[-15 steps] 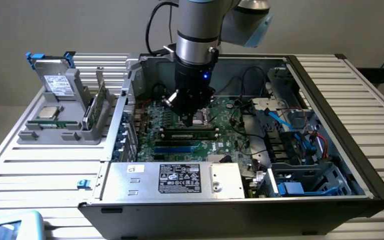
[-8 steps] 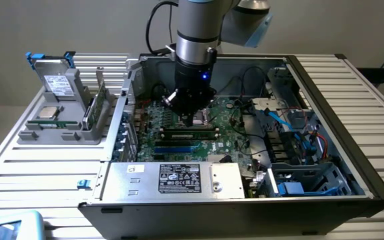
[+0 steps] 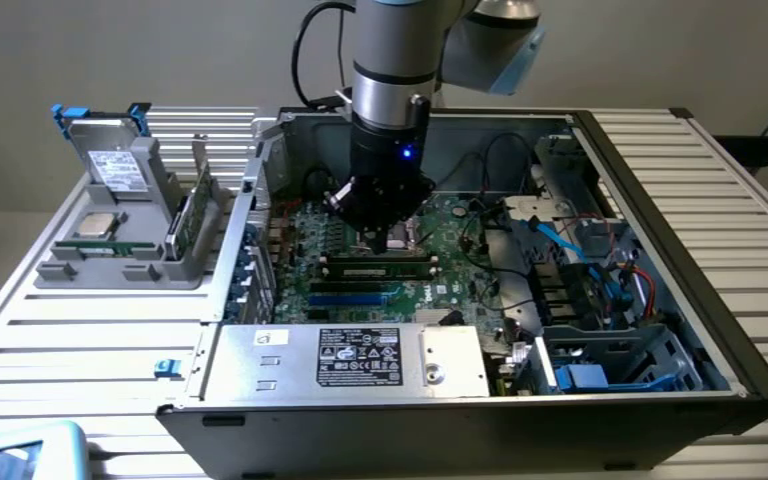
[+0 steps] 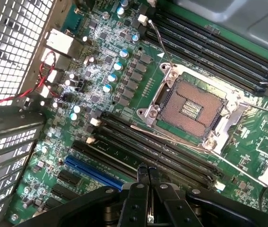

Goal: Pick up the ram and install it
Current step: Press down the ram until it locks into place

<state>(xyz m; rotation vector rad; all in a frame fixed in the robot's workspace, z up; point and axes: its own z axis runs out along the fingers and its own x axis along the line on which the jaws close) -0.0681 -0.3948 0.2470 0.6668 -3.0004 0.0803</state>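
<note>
The ram (image 3: 377,265), a long green stick with dark chips, stands in a black memory slot on the motherboard (image 3: 471,250) inside the open computer case. My gripper (image 3: 392,240) hangs just above its middle, pointing down; whether it touches the stick I cannot tell. In the wrist view the gripper (image 4: 148,176) is shut, its two black fingers (image 4: 141,189) pressed together with nothing between them. They sit over the row of dark memory slots (image 4: 157,153) beside the empty processor socket (image 4: 191,108).
The case walls (image 3: 651,190) ring the motherboard. A silver power supply (image 3: 357,360) sits at the case's front, and cables and a drive cage (image 3: 598,290) are at the exterior view's right. A grey holder (image 3: 117,265) outside holds a silver drive (image 3: 120,165), a processor chip (image 3: 97,225) and a green board (image 3: 187,220).
</note>
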